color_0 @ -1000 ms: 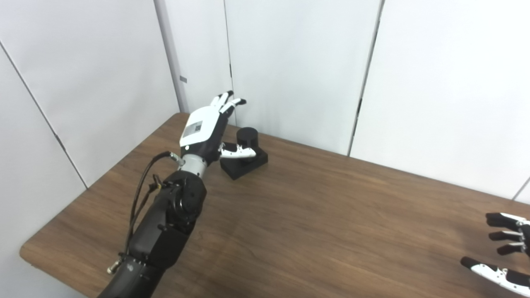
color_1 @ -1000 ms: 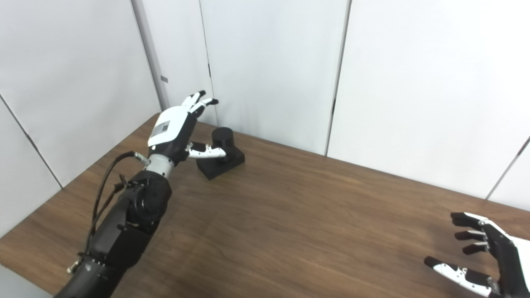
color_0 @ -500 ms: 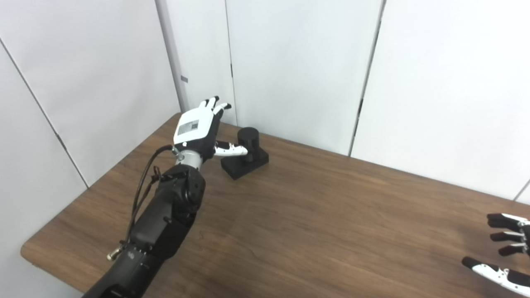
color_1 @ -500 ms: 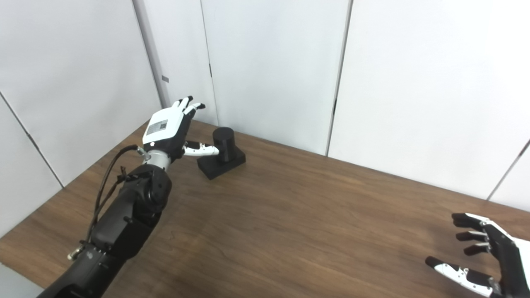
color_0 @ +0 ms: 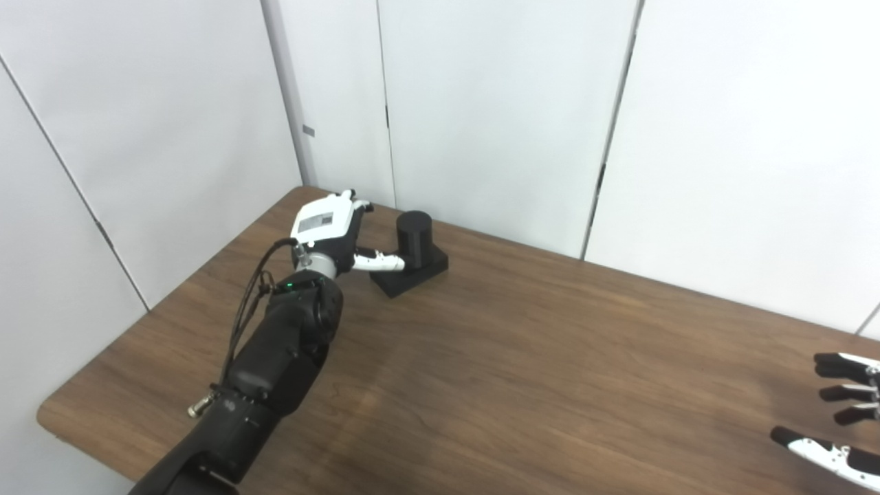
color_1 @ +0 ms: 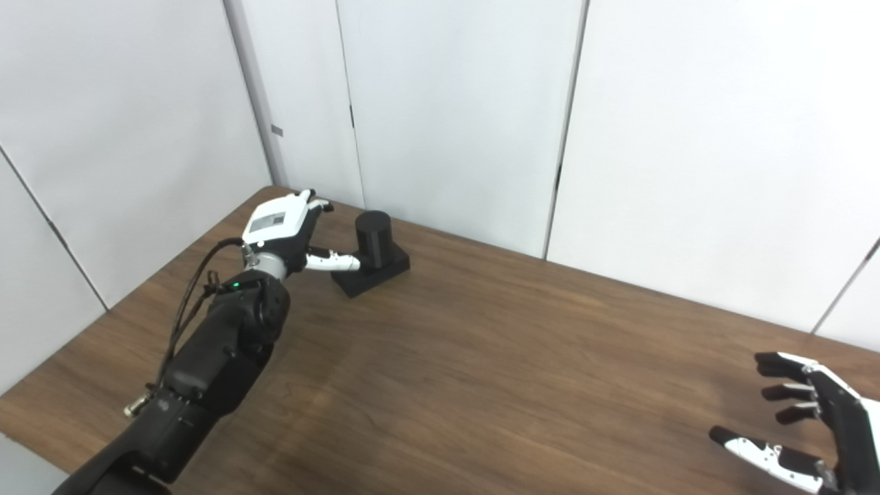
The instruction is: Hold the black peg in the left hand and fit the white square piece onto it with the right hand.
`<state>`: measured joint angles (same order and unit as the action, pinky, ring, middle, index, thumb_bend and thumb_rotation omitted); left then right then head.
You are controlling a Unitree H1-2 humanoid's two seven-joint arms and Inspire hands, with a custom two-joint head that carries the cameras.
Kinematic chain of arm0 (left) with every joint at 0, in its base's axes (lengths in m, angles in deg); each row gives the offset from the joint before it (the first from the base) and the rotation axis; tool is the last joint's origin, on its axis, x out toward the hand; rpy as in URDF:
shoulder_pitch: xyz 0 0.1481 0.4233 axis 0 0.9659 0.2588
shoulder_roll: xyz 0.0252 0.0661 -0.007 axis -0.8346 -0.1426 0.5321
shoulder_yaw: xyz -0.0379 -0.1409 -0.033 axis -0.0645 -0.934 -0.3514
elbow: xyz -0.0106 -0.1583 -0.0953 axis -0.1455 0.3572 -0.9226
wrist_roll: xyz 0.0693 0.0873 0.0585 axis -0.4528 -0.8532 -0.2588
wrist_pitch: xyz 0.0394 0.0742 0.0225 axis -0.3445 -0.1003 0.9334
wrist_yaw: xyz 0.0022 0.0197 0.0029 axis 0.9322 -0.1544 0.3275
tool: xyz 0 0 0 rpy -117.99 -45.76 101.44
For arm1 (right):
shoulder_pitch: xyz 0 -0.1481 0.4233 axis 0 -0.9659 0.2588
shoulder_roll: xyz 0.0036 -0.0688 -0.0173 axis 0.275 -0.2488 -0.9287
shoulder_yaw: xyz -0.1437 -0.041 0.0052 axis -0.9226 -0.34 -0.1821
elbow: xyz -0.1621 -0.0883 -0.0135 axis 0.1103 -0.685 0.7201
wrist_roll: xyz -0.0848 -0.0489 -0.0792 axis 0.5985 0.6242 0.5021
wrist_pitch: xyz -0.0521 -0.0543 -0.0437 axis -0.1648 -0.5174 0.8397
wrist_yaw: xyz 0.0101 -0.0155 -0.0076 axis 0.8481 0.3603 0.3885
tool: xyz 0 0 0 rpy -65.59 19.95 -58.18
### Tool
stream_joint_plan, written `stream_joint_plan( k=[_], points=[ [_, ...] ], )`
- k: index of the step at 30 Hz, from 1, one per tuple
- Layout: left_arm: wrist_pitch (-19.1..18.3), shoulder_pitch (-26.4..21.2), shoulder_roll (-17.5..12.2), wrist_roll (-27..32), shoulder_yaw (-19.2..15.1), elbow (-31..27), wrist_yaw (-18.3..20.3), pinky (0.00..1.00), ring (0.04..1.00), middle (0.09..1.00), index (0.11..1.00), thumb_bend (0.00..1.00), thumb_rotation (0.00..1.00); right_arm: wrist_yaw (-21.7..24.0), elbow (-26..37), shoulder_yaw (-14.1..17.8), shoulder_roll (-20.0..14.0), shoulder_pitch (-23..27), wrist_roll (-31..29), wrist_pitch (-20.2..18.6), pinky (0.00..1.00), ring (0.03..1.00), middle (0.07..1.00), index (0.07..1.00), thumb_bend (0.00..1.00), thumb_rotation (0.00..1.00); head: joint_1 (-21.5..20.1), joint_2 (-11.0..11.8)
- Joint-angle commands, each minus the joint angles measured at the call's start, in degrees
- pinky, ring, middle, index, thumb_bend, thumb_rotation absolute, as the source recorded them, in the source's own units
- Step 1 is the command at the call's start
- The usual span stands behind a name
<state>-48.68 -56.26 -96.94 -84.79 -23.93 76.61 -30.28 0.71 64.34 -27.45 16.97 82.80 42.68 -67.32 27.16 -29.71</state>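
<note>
Left hand [color_1: 282,227] is held just beside the peg [color_1: 373,237], fingers curled, nothing gripped. Right hand [color_1: 811,426] is held open and empty over the table [color_1: 481,357].

The tabletop [color_0: 522,357] shows brown wood grain with a smooth, faintly sheened finish — the black peg [color_0: 414,235] looks matt and smooth, like plastic — and the left hand [color_0: 323,230] wears a glossy white plastic-looking shell over black parts.
</note>
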Motion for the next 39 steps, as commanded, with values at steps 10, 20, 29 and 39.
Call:
stream_joint_plan(
  k=[10, 20, 29, 39],
  points=[
    [-0.12, -3.79, -1.83, 0.62, 1.04, 3.34, -1.19, 0.91, 1.0, 1.0, 0.871, 1.0, 0.63, -0.33, 3.42, 0.21, -0.54, 1.28, 1.05, -0.99, 0.45, 0.591, 0.682, 0.668, 0.72, 0.0, -0.19, -0.34],
    [0.17, -4.34, -1.82, 3.94, 3.26, 5.82, -1.6, 0.94, 1.0, 1.0, 0.863, 1.0, 0.6, -0.16, 4.2, 0.29, -0.43, 0.94, 0.6, -1.06, 0.46, 0.595, 0.687, 0.664, 0.71, 0.0, -0.51, -0.81],
    [0.13, -5.08, -1.54, 4.97, 4.98, 7.29, -2.12, 0.98, 1.0, 1.0, 0.865, 1.0, 0.61, -0.08, 5.28, 0.15, -0.3, 0.75, 1.28, -1.83, 0.46, 0.6, 0.685, 0.663, 0.71, 0.0, -0.82, -1.04],
    [0.56, -6.0, -1.54, 6.53, 6.56, 10.91, -4.2, 1.0, 1.0, 1.0, 0.86, 1.0, 0.57, 0.5, 7.66, 0.17, 0.0, 0.08, 1.23, -3.38, 0.47, 0.595, 0.682, 0.664, 0.71, 0.0, -1.24, -1.01]
  ],
)
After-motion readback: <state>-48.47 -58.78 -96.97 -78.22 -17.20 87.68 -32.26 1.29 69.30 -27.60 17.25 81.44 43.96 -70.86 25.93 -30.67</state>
